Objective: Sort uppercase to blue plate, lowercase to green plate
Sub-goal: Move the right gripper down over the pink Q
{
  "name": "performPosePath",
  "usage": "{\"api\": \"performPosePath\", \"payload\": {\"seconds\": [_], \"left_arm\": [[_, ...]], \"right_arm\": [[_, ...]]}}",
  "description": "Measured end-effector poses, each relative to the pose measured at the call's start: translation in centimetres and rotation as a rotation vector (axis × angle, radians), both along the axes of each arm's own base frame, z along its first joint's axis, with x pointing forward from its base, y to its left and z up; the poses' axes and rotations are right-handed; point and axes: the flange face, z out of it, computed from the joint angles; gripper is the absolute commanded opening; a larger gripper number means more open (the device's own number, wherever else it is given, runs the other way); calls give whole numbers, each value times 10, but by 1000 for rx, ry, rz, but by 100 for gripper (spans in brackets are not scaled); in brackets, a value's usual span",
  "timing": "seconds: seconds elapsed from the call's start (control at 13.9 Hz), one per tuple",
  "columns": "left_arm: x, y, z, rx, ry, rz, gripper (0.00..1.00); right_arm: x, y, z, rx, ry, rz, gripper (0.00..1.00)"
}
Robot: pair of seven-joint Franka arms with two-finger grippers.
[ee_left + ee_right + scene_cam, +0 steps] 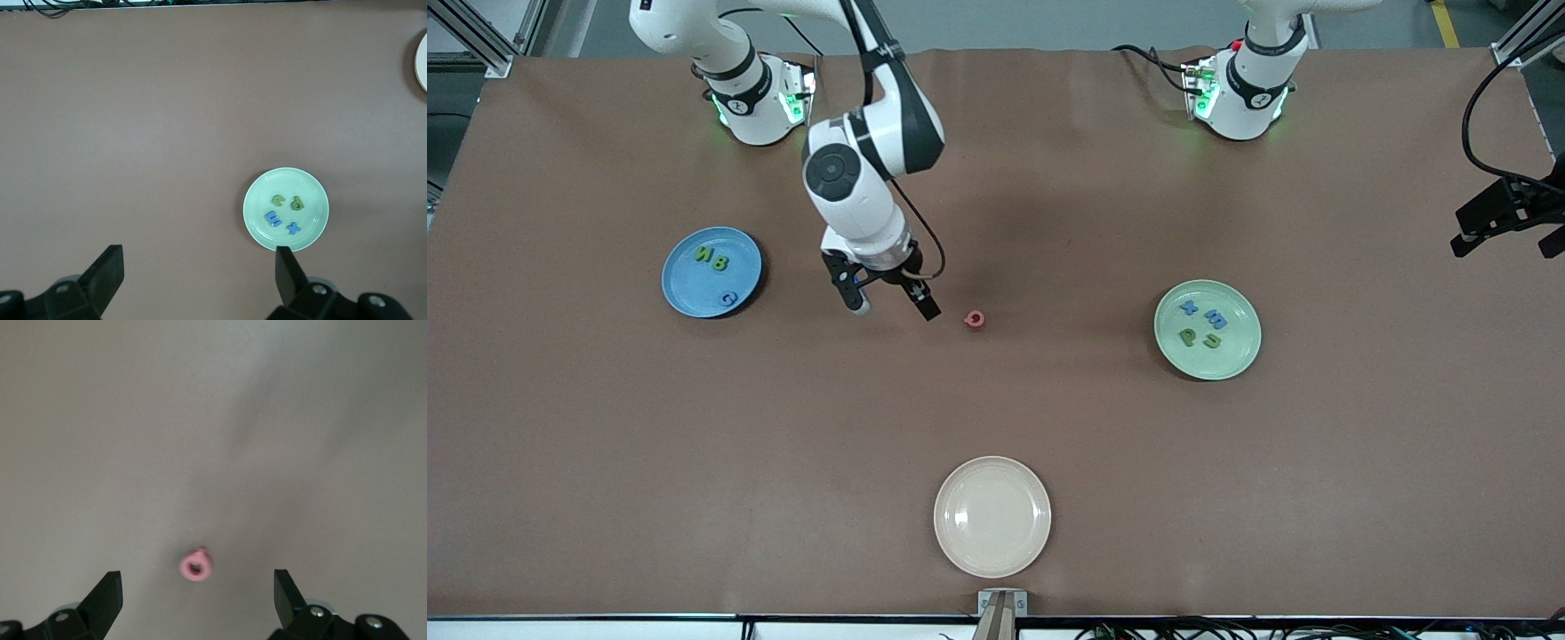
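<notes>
Right tool (891,302) up over bare surface (1049,418) between the blue plate (711,272) and the pink Q (975,320), fingers spread wide, nothing pinched. Same in the right wrist view: both black fingers (103,600) apart, Q (197,566) flat on the brown cloth between and ahead of them (looks more like a little ring with a nub, honestly). Not touching the Q, just beside it toward the right arm's end.

Blue plate near the right arm's end, carrying green N (704,256) and green B (721,262) side by side, plus blue G (729,299) nearer the front camera. So three capitals in, Q alone on the surface roughly mid-way between the two coloured plates.

Green plate (1208,330) toward the left arm's end, with all four small letters: blue x (1189,308), blue m (1216,321), green p (1187,336), green u (1213,340). Same four seen in the left wrist view, sitting in the plate (285,209).

Left tool (199,277) parked high at the left arm's edge of the surface, waiting, fingers spread, empty.

Cream plate (992,516) nearest the front camera, nothing in it.
</notes>
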Motion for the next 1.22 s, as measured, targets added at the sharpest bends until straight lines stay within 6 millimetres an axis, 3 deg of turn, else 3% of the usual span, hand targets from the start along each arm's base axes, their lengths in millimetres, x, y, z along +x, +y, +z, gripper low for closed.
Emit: {"api": "performPosePath", "payload": {"seconds": [0.22,0.5,0.65,0.93,1.22], "left_arm": [[0,0,0,0,-3,0,100],[0,0,1,0,-4,0,100],[0,0,0,0,-4,0,100],[0,0,0,0,-4,1,100],[0,0,1,0,-4,1,100]], "right_arm": [[22,21,-3,14,-2,-277,100],[62,25,4,-6,194,-300,100],[69,31,0,-16,210,-285,100],[39,63,-42,-68,94,-250,100],[4,65,-89,-103,56,-259,100]]}}
